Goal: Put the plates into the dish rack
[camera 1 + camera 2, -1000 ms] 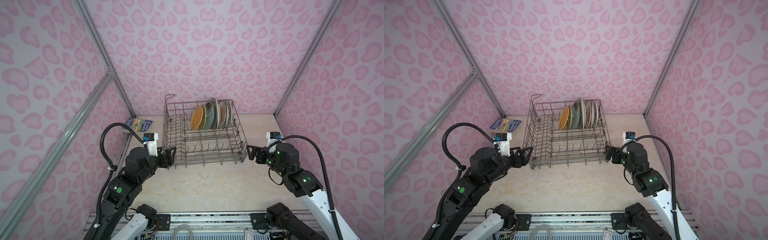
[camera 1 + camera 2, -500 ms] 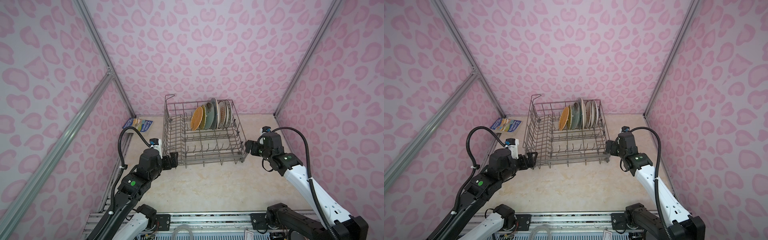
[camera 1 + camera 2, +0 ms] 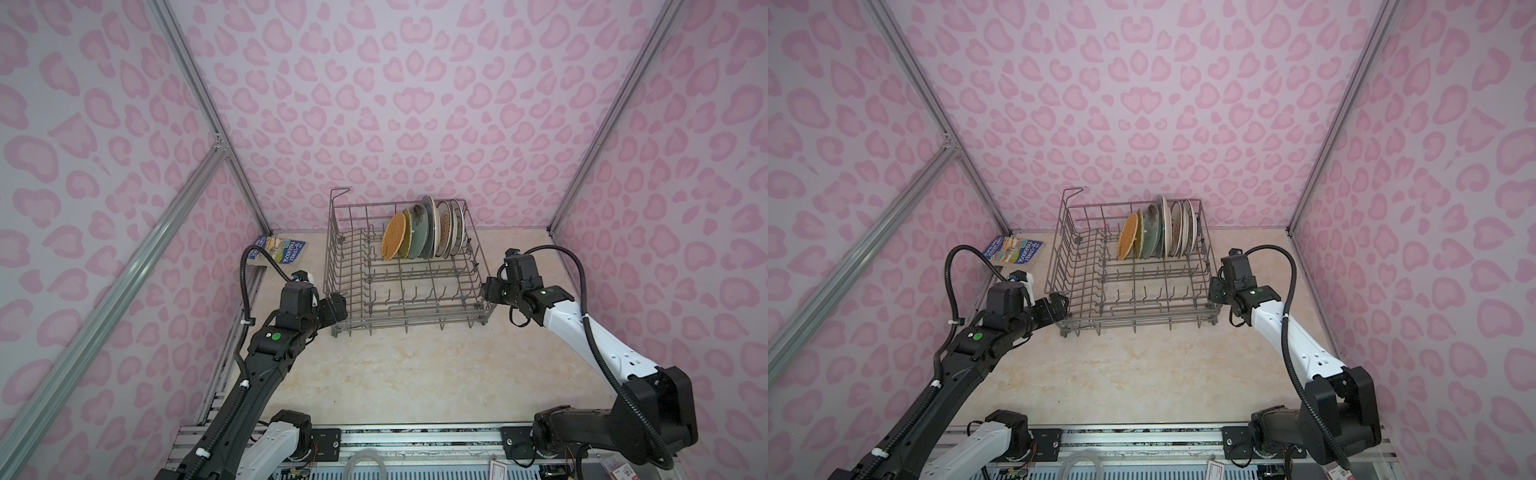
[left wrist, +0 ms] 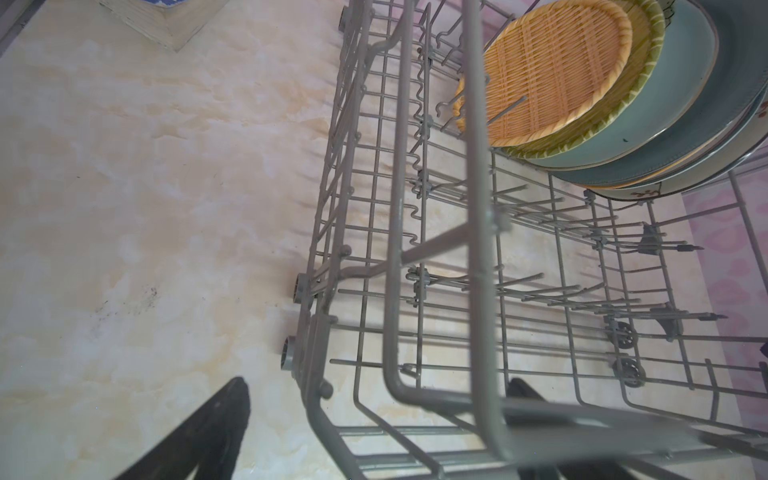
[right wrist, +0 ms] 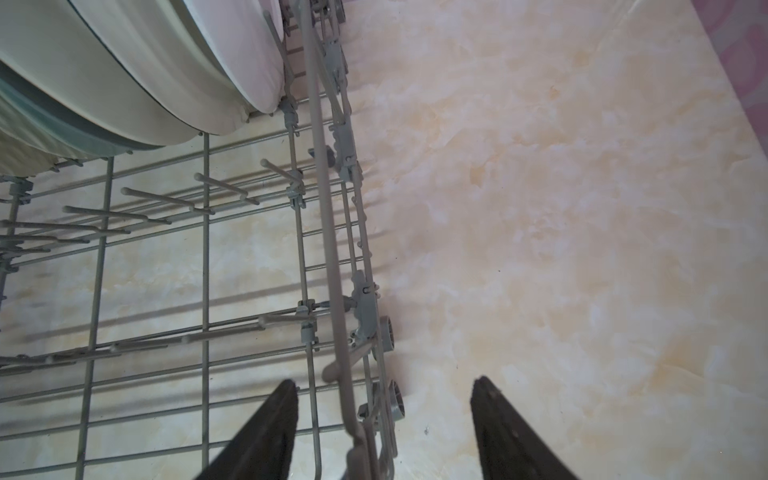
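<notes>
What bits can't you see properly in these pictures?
- Plates: the back plates' faces are hidden behind the front ones in both top views.
- Book: mostly cut off by the edge in the left wrist view.
- Left gripper: far finger blurred behind dish rack wires in the left wrist view.

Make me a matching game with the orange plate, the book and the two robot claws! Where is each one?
Things:
1. orange plate
2. book
3. left gripper
4. right gripper

Places:
A. open, astride the right rim wire of the dish rack
B. lying flat outside the rack, to its left
C. standing on edge in the rack's far row, leftmost
D. open at the rack's near left corner

Pairs: 1-C, 2-B, 3-D, 4-A
</notes>
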